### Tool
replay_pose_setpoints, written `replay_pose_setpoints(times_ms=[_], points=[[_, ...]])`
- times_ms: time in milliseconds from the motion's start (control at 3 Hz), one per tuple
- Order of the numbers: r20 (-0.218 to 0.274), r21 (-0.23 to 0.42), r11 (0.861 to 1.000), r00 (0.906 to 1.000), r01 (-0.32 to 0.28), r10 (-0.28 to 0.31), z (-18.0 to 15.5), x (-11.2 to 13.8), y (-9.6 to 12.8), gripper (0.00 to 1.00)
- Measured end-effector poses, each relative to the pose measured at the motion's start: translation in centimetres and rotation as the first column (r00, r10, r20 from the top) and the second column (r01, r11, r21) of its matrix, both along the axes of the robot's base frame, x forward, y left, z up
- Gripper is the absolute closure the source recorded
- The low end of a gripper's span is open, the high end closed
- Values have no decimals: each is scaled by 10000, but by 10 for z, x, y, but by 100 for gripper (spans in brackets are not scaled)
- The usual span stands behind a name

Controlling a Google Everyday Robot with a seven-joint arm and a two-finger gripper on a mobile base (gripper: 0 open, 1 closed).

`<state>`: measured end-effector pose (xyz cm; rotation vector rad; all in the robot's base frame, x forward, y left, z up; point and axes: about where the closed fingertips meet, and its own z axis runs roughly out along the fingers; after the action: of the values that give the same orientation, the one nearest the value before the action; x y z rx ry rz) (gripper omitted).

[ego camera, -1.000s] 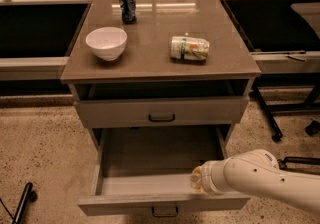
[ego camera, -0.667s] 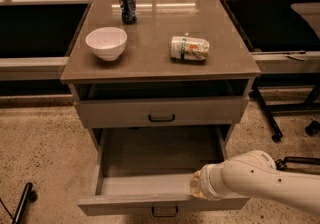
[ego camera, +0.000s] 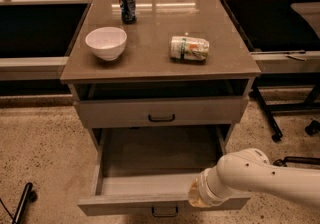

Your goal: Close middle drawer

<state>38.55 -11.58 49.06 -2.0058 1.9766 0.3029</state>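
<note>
- Your middle drawer (ego camera: 155,168) stands pulled far out of the cabinet, its inside bare and its front panel nearest the camera.
- The claw (ego camera: 196,197) sits against the right part of that front panel, on the arm reaching in from the right. You cannot tell whether it is clenched or released, as the wrist covers it.
- This position probably suits a push: pressing on the front would send the drawer in without using the handle (ego camera: 164,212).
- A bowl (ego camera: 106,43), an upright can (ego camera: 127,4) and a can lying on its side (ego camera: 189,48) rest on the worktop (ego camera: 150,65), so push gently or the lying one may roll.
</note>
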Motion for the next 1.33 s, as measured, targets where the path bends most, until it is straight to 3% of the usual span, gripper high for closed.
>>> replay_pose_setpoints(times_ms=[333, 667, 1333], points=[[-182, 14, 9999, 9997, 169, -168, -21, -6, -1, 100], [155, 59, 9999, 9998, 141, -141, -38, 0, 1, 100], [174, -130, 9999, 9998, 58, -56, -40, 3, 2, 59]])
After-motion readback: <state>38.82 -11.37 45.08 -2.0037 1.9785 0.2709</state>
